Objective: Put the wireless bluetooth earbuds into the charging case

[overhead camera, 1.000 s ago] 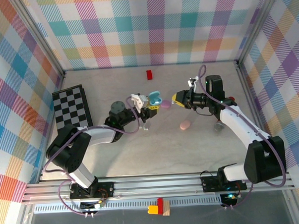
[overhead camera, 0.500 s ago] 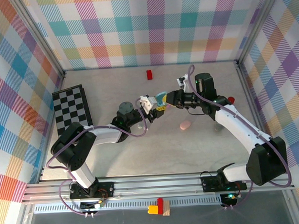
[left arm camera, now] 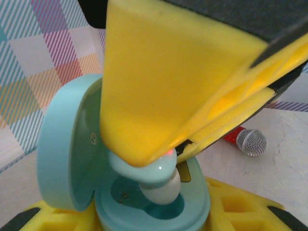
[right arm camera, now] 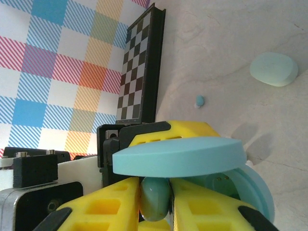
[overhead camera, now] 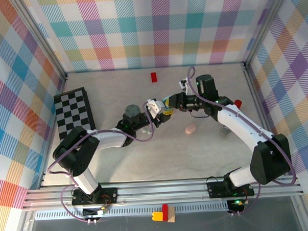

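My left gripper [overhead camera: 156, 109] is shut on an open light-blue charging case [left arm camera: 192, 209], whose lid [left arm camera: 62, 154] stands up on the left. My right gripper [overhead camera: 170, 101] reaches in from the right and is shut on a pale mint earbud [left arm camera: 161, 179]. The earbud's white tip dips into a well of the case. In the right wrist view the earbud [right arm camera: 155, 199] sits pinched between the yellow fingers [right arm camera: 110, 207] under the case lid [right arm camera: 178, 156]. Both grippers meet at mid-table.
A pink case [overhead camera: 190, 129] lies right of the grippers. A red block [overhead camera: 154, 77] sits at the back, a checkered board [overhead camera: 74, 111] on the left. A pale mint case [right arm camera: 274, 69] and a tiny blue bud [right arm camera: 199, 100] lie on the table. A red-handled object [left arm camera: 243, 139] lies nearby.
My right gripper has moved left with the earbud, up to the open case. The left gripper has shifted right with the case to meet it.
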